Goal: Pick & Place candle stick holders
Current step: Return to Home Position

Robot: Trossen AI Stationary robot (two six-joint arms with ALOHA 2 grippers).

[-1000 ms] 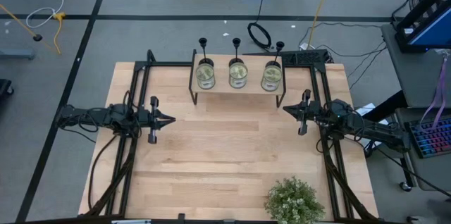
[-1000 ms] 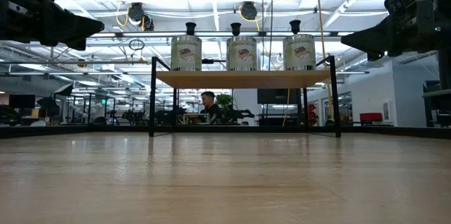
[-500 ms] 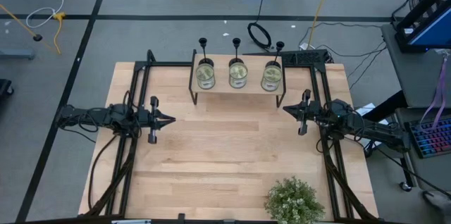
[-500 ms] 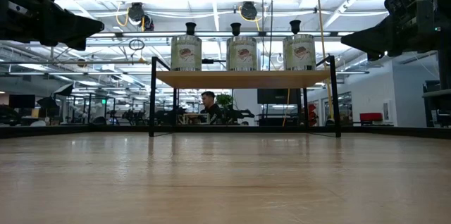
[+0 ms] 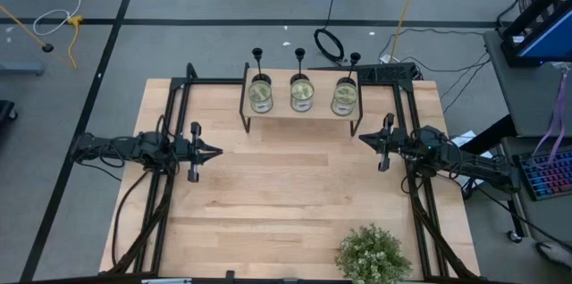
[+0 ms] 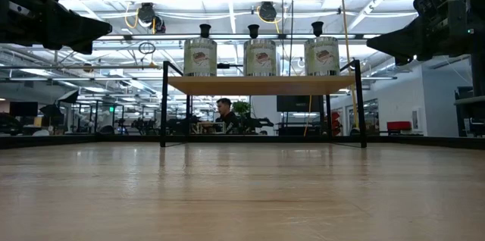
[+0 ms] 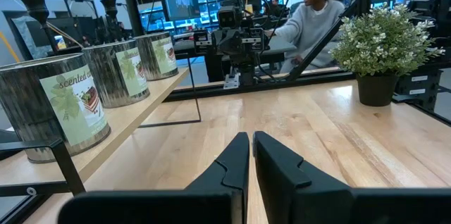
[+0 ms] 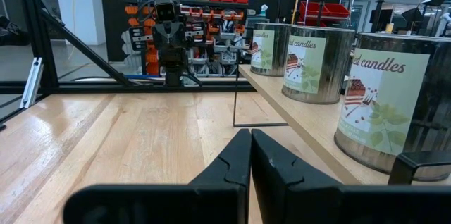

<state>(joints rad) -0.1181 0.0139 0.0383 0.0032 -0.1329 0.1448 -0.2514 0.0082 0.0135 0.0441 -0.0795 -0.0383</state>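
Note:
Three small black candle stick holders (image 5: 257, 54) (image 5: 300, 53) (image 5: 355, 57) stand upright by their round bases, one behind each of three silver candle tins (image 5: 302, 94). The tins stand in a row on a low wooden shelf (image 6: 261, 85) at the table's far edge. The holders also show in the low view (image 6: 253, 30). My left gripper (image 5: 219, 151) hovers shut and empty over the table's left side, pointing right. My right gripper (image 5: 361, 138) hovers shut and empty over the right side, pointing left, near the shelf's right end.
A leafy green potted plant (image 5: 373, 254) stands at the table's near edge, right of centre. Black frame rails (image 5: 174, 105) run along both sides of the table. A person (image 7: 313, 13) sits beyond the table's right side. Bare wood (image 5: 286, 186) lies between the grippers.

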